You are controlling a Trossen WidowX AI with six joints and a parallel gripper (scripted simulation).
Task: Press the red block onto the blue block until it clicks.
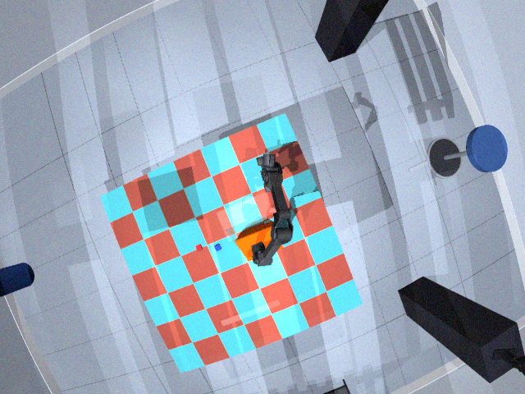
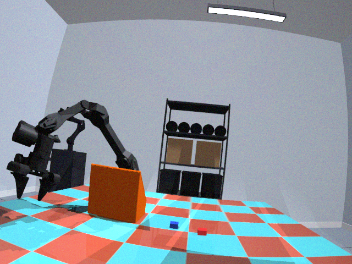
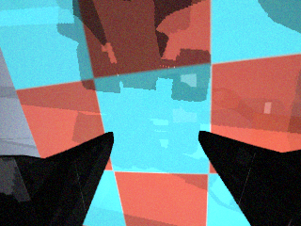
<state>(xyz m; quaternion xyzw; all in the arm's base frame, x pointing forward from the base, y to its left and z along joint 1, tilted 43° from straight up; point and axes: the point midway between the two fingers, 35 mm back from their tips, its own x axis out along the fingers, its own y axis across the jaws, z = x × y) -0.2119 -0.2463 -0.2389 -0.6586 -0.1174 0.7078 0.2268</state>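
Red block [image 1: 198,247] [image 2: 202,231]: near blue block [image 1: 217,247] [image 2: 174,225], apart; gripper [image 1: 266,159] [image 2: 28,198] [image 3: 156,136]: jaws spread (nothing between); hovering above checkered top [image 1: 271,271] [image 2: 215,247] [image 3: 160,198]

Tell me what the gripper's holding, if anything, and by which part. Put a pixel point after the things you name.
Nothing is held: the gripper [image 1: 266,159] [image 2: 29,198] [image 3: 156,136] is open, its fingers apart with only checkered surface seen between them.

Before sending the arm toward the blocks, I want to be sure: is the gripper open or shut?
Open: the gripper has its fingertips well apart, with only checkered surface visible between them.
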